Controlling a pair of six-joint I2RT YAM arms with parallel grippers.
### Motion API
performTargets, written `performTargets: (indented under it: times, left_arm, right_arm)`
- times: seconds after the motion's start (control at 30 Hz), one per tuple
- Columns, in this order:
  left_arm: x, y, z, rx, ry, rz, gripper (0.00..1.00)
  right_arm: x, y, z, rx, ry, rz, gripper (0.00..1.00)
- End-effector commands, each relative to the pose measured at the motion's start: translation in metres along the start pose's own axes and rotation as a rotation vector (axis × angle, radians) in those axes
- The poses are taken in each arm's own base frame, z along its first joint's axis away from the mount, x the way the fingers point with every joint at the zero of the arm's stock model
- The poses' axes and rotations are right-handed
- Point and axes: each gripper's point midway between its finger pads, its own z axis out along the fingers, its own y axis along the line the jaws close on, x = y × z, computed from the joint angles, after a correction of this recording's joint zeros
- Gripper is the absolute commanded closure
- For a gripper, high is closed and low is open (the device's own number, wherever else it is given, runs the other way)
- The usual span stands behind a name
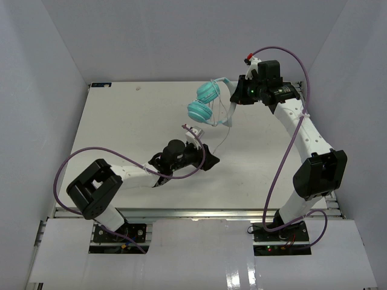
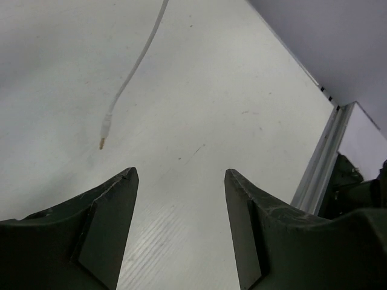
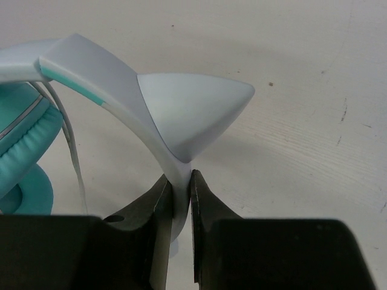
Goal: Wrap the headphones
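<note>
We hold the headphones (image 3: 115, 75) by the headband in our right gripper (image 3: 179, 181), pinched tight and earcups beside it. Our left gripper (image 2: 180, 175) hangs parted, with the cord (image 2: 129, 78) tip lying just ahead.

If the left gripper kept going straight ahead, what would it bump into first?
Probably only the bare table: the open left gripper aims past the cord's plug, which lies off to the side. Depth is hard to judge.

A white table (image 1: 121, 121) sits between pale grey walls (image 1: 163, 36).
</note>
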Motion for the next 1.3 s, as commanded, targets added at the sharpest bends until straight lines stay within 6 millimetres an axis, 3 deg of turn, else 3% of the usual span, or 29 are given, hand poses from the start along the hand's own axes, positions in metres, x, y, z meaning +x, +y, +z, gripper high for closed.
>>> performTargets:
  times: [0.0, 0.2, 0.33, 0.6, 0.8, 0.87, 0.9, 0.93, 1.0, 1.13, 1.27]
  left_arm:
    - [-0.021, 0.003, -0.019, -0.046, -0.144, 0.135, 0.3]
    - [-0.023, 0.005, -0.024, -0.058, -0.258, 0.216, 0.29]
    - [-0.024, -0.002, -0.018, -0.028, -0.332, 0.376, 0.27]
    - [-0.007, 0.001, 0.019, 0.015, -0.324, 0.466, 0.17]
    - [-0.027, 0.016, 0.047, -0.086, -0.366, 0.474, 0.18]
    - [-0.029, 0.021, 0.053, -0.114, -0.366, 0.473, 0.21]
    - [-0.03, 0.022, 0.055, -0.118, -0.364, 0.477, 0.3]
    - [-0.03, 0.022, 0.057, -0.118, -0.362, 0.479, 0.33]
    - [-0.028, 0.025, 0.062, -0.127, -0.346, 0.478, 0.55]
    - [-0.021, 0.031, 0.066, -0.143, -0.331, 0.477, 0.66]
    - [-0.015, 0.031, 0.065, -0.133, -0.32, 0.467, 0.87]
  right_arm:
    - [-0.044, 0.035, -0.031, -0.115, -0.136, -0.007, 0.92]
    - [-0.043, 0.04, -0.033, -0.137, -0.132, 0.0, 0.92]
    - [-0.043, 0.043, -0.036, -0.147, -0.132, 0.0, 0.92]
    - [-0.04, 0.045, -0.036, -0.163, -0.117, 0.008, 0.92]
    - [-0.038, 0.046, -0.038, -0.169, -0.118, 0.005, 0.92]
    - [-0.037, 0.046, -0.038, -0.17, -0.117, 0.004, 0.92]
    - [-0.036, 0.046, -0.038, -0.169, -0.116, 0.004, 0.92]
    - [-0.036, 0.046, -0.038, -0.169, -0.116, 0.003, 0.92]
    - [-0.035, 0.047, -0.039, -0.173, -0.116, 0.004, 0.92]
    - [-0.035, 0.048, -0.04, -0.179, -0.119, 0.003, 0.92]
    - [-0.033, 0.049, -0.042, -0.182, -0.119, 0.001, 0.92]
